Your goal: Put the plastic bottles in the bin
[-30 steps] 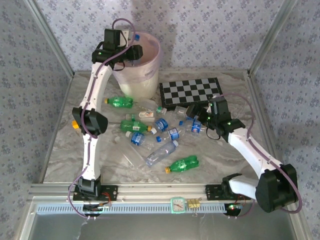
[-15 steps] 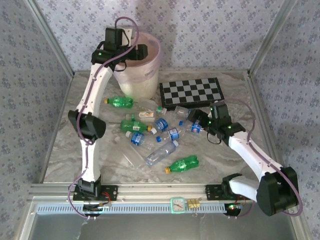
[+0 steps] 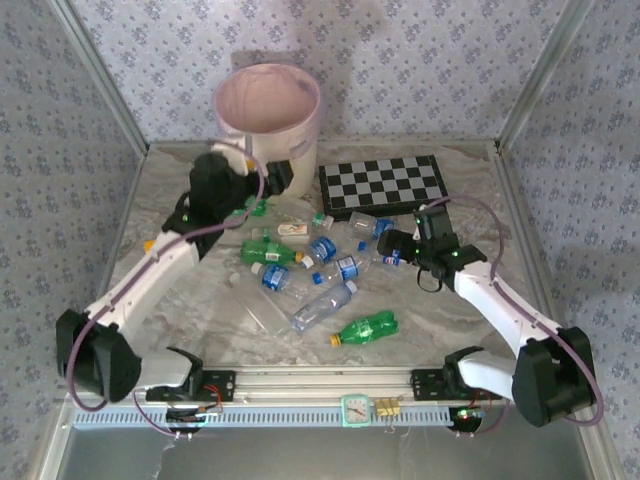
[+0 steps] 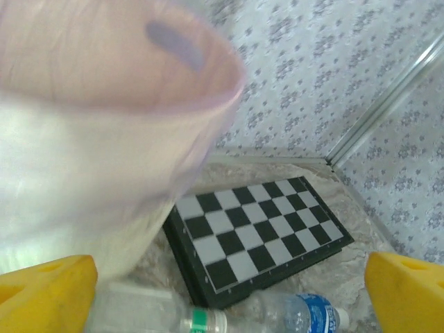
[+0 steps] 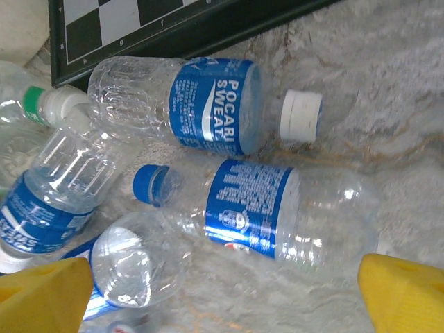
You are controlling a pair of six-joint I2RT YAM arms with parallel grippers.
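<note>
the bottles are found lying on their sides in a loose heap at the middle of the table, just near of the chessboard. the bin stands upright at the far left, its mouth open. the left gripper is held high just in front of the bin, near its rim, with its jaws spread wide and nothing between them. the right gripper is likewise spread wide and empty, and is hung low over the right end of the heap, where a blue-capped bottle lies just before it. the bottles look empty, so they are judged to be very light, thin-walled and easily dented, and smooth and round enough to roll away or slip out of a pinch. hold is best taken across the body at the label, square to the long axis, with a gentle squeeze. the neck under the cap is stiffer, but it is a narrower target. neighbours lying close against the chosen bottle may be dragged along.
</note>
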